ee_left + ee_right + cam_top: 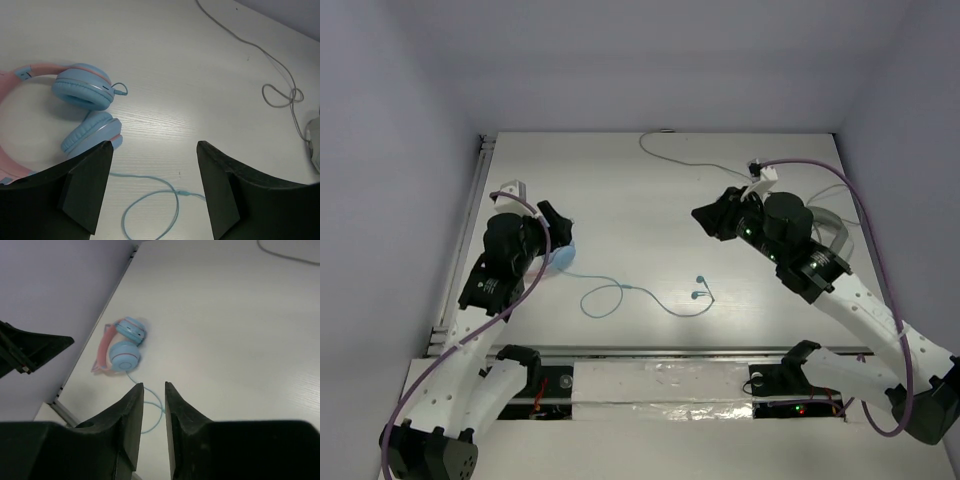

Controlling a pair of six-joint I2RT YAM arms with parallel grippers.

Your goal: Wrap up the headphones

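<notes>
The headphones (82,91) lie flat on the white table, with two light-blue ear cups and a pink headband (12,87). They also show in the right wrist view (124,346). In the top view they are mostly hidden under my left gripper (556,228), with only a blue edge (564,260) showing. Their thin pale-blue cable (620,292) loops across the table to two earbuds. My left gripper (155,146) is partly open and empty, above the cable loop (150,207) beside the ear cups. My right gripper (708,216) hangs over the table's middle right, its jaws a narrow gap apart and empty.
A grey-white cable (685,160) runs along the far part of the table and is knotted in the left wrist view (282,94). White-grey headphones (828,222) lie behind my right arm. A rail (470,230) edges the table's left side.
</notes>
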